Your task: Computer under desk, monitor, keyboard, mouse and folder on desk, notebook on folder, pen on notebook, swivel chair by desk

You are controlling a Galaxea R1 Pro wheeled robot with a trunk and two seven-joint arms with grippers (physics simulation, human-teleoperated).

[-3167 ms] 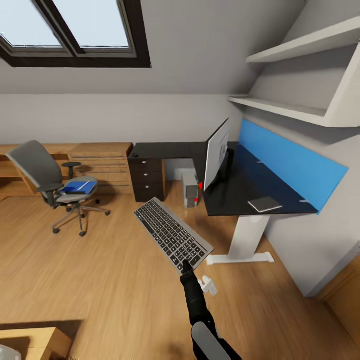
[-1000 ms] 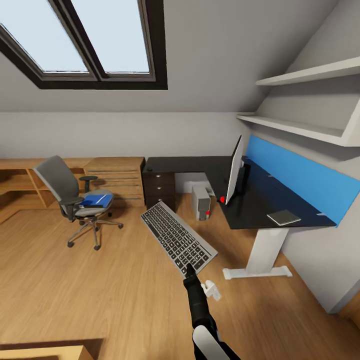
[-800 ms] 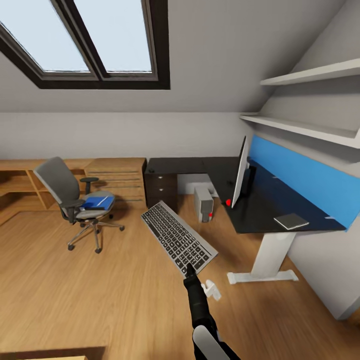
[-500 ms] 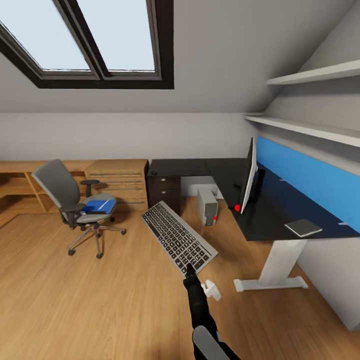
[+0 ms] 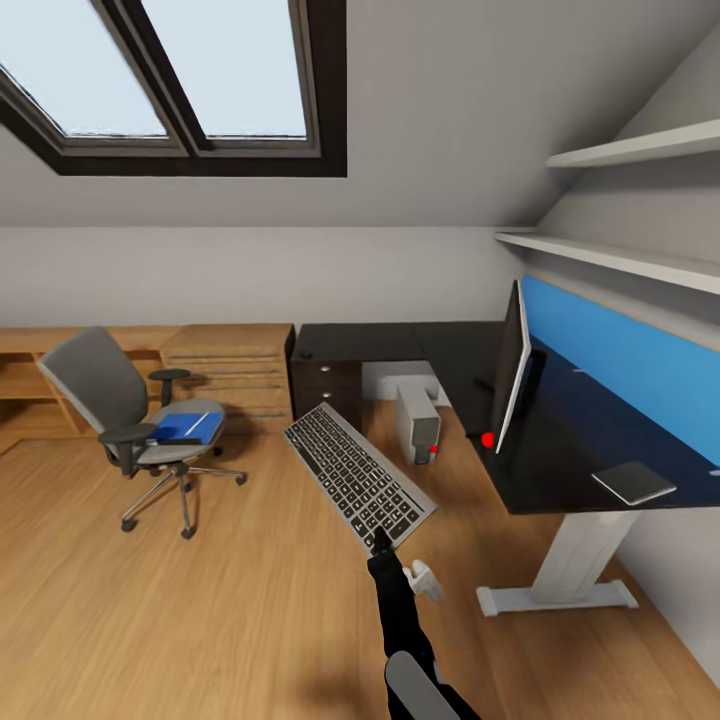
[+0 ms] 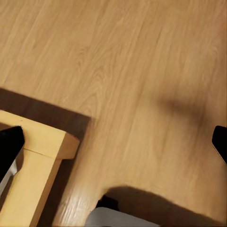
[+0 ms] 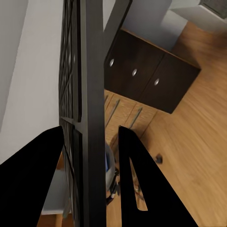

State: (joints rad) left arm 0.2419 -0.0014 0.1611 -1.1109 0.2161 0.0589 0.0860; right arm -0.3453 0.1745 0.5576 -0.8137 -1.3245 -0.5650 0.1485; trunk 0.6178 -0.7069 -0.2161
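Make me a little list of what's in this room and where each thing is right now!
keyboard: held up in the right claw, over the floor
monitor: standing on the desk
computer: on the floor under the desk
notebook: lying on the desk
folder: on the swivel chair seat
left claw: open, above the wood floor

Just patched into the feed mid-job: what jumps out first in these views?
The keyboard stands out first, held up in mid-air over the wood floor by the right gripper, whose jaws clamp one end. To the right stands the black desk with the monitor seen almost edge-on and a blue back panel. At left, the grey swivel chair carries the blue folder on its seat.
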